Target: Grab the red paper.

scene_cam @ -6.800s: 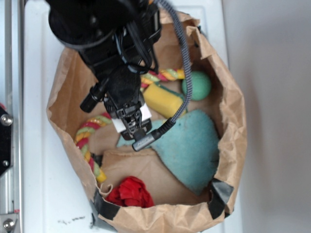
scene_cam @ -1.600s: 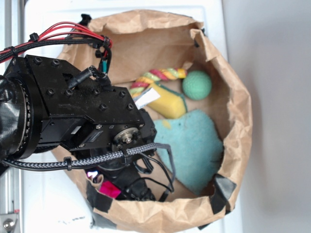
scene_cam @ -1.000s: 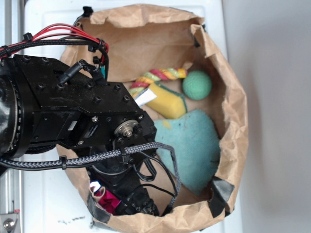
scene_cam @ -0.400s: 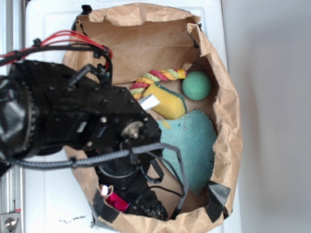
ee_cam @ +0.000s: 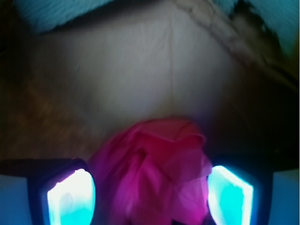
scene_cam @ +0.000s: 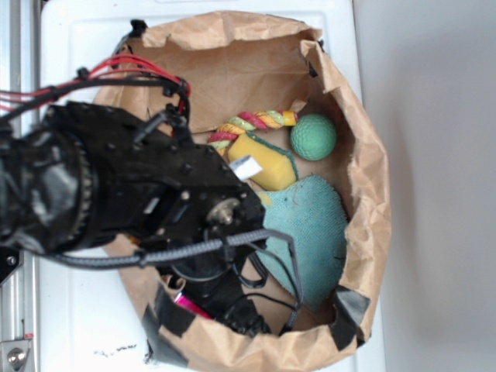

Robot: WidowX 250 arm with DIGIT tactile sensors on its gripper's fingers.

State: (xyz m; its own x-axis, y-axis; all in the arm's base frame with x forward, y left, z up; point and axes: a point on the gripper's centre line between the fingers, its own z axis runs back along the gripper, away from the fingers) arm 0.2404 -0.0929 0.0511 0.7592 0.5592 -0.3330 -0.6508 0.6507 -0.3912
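The red paper (ee_cam: pixel 154 173) is a creased wad that looks magenta in the wrist view, lying on the brown floor of the paper bag (scene_cam: pixel 364 194). My gripper (ee_cam: pixel 150 197) is open and straddles the wad. Its glowing fingertips (ee_cam: pixel 70 197) stand on either side, right at the wad's edges. In the exterior view my black arm (scene_cam: pixel 147 194) covers the bag's front left corner. Only a sliver of the red paper (scene_cam: pixel 190 304) shows beneath the arm there.
Inside the bag lie a green ball (scene_cam: pixel 313 136), a yellow sponge (scene_cam: pixel 267 161), a red, yellow and green twisted rope (scene_cam: pixel 252 122) and a teal cloth (scene_cam: pixel 310 225). The bag's wall rises close around the gripper, with black tape (scene_cam: pixel 349 306) at the front corners.
The arm moved from the bag's back to its front left corner and came down over the red paper. In the last half second it shifted slightly, and less of the paper shows.
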